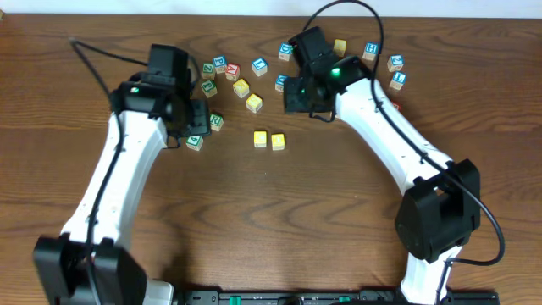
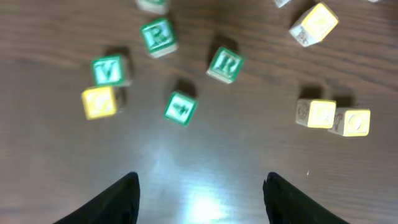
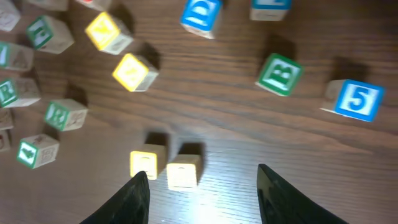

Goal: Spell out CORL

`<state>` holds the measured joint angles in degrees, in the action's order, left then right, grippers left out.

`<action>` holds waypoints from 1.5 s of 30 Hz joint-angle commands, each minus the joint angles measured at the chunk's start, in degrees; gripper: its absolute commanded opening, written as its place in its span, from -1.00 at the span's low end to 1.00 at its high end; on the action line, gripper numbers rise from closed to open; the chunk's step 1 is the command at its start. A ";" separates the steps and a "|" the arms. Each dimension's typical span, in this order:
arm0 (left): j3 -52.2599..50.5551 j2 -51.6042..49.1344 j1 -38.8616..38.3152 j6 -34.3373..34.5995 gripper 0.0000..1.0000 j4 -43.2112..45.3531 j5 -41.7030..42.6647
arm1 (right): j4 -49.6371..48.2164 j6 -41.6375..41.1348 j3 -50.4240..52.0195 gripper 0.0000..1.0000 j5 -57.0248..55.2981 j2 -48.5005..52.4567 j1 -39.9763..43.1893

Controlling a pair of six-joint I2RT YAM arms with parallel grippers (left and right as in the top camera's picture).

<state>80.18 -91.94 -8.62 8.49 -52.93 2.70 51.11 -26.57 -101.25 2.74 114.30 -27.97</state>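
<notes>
1. Sitting near the middle of the table (image 1: 339,229), the first yellow-topped cube (image 1: 260,139) and the second yellow-topped cube (image 1: 278,141) are forming a short row. The second is lying just beside the first, at its 3 o'clock.
2. The green R cube (image 1: 217,121) is resting at that row's 10 o'clock, apart from it. Its lettered face is pointing up and its edges are lying askew to the row.
3. The left gripper (image 2: 202,199) is hovering just at the green R cube's 9 o'clock in the overhead view. Its two dark fingers are standing apart over bare wood and are gripping nothing. In its wrist view the green R cube is lying ahead at 12 o'clock and the yellow row at 2 o'clock.
4. The right gripper (image 3: 205,196) is hanging above the table at the row's 1 o'clock. Its jaws are parted and are holding nothing. In its wrist view the two yellow-topped cubes are lying just ahead of it at 11 o'clock.
5. The green B cube (image 3: 280,74) is sitting at 1 o'clock from the right gripper and the blue 5 cube (image 3: 354,99) at 2 o'clock, both well clear of the fingers.
6. Two loose yellow cubes (image 1: 253,102) are lying tilted at the row's 11 o'clock.
7. Several blue-lettered cubes (image 1: 395,62) are lying at the table's 1 o'clock. Their letters are showing too small to tell which one carries the L.
</notes>
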 commanded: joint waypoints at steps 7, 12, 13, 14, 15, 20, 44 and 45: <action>0.68 -10.19 -3.06 -4.04 0.34 9.25 1.01 | 1.31 1.60 -0.74 0.00 1.03 -1.16 1.42; 0.68 -15.21 -4.83 -4.92 0.40 11.87 0.96 | 2.08 1.99 -0.74 0.00 0.59 -1.16 1.42; 0.68 -16.17 -5.07 -5.09 0.40 12.22 0.92 | 2.21 1.99 -0.74 0.00 0.59 -1.16 1.42; 0.68 -17.11 -5.18 -5.07 0.40 12.76 0.90 | 2.32 2.01 -0.74 0.01 0.57 -1.16 1.42; 0.68 -17.70 -5.18 -5.07 0.40 13.09 0.90 | 2.38 2.14 -0.74 0.01 0.55 -1.16 1.42; 0.68 -20.65 -5.18 -5.07 0.40 16.13 0.74 | 2.71 3.10 -0.74 0.01 0.35 -1.16 1.42; 0.68 -23.80 -5.05 -8.96 0.40 23.93 -6.47 | 3.58 3.50 -0.74 0.08 -1.33 -1.14 1.42; 0.68 -23.80 -4.92 -8.96 0.40 23.93 -6.67 | 3.58 3.50 -0.74 0.08 -1.33 -1.14 1.42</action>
<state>80.18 -114.78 -13.91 0.34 -29.30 -2.37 54.61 -23.79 -101.25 2.55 114.32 -26.50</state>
